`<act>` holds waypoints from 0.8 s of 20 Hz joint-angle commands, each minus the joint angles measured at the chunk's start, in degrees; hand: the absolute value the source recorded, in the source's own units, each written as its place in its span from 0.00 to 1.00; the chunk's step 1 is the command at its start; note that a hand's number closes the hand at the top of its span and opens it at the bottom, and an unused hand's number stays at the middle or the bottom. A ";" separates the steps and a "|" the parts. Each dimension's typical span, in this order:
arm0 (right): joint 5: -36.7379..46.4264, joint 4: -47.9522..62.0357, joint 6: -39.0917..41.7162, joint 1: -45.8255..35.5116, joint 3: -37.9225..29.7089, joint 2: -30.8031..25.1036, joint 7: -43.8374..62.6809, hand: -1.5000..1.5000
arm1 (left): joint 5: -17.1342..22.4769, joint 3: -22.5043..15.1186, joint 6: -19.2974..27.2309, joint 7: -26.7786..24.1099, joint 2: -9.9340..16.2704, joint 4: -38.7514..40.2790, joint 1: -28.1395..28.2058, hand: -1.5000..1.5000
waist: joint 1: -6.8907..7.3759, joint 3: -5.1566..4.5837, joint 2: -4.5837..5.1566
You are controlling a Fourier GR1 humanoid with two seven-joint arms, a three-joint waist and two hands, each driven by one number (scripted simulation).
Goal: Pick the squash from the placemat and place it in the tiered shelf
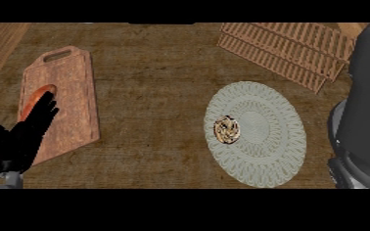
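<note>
The squash [227, 129] lies on the left part of the pale round placemat [254, 133], untouched, well apart from the slatted tiered shelf [285, 54] at the table's [159, 78] far right. The left hand [33, 125] rests with relaxed fingers over the cutting board [61, 103], grasping nothing. At the right edge only a dark arm shows; I cannot tell that hand's state. The small, rounded squash could roll off the mat if nudged sideways during the approach
</note>
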 commanded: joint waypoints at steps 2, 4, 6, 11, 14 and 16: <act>2.83 7.94 1.48 -4.31 -0.95 -1.94 3.94 1.00 | -1.21 -0.43 0.25 0.39 -1.29 0.85 -0.84 0.50 | 0.09 0.01 0.18; 3.32 10.72 -0.89 -2.48 -2.40 -4.02 0.65 1.00 | -1.03 0.62 -0.72 -1.95 -1.32 2.45 -0.76 0.50 | 0.08 0.01 0.28; 3.44 13.39 -2.04 -0.75 -3.50 -6.76 -3.01 1.00 | -1.07 0.35 -0.73 -1.95 -1.74 -0.34 2.06 0.50 | 0.39 0.04 0.25; 3.95 20.23 -8.05 0.38 -5.09 -9.64 -8.55 1.00 | -2.03 0.59 -1.91 -1.88 -2.20 3.19 -0.26 0.50 | 0.18 0.04 0.35; 5.16 27.97 -13.18 -3.50 -5.44 -8.77 -8.09 1.00 | -2.15 1.44 -2.34 -1.69 -1.96 3.37 -1.18 0.50 | 0.71 0.02 0.46; 3.36 27.45 -15.52 -0.41 -6.69 -9.52 -11.26 1.00 | -1.88 2.71 -1.66 1.73 -0.72 0.98 -2.76 0.50 | 0.44 0.06 0.38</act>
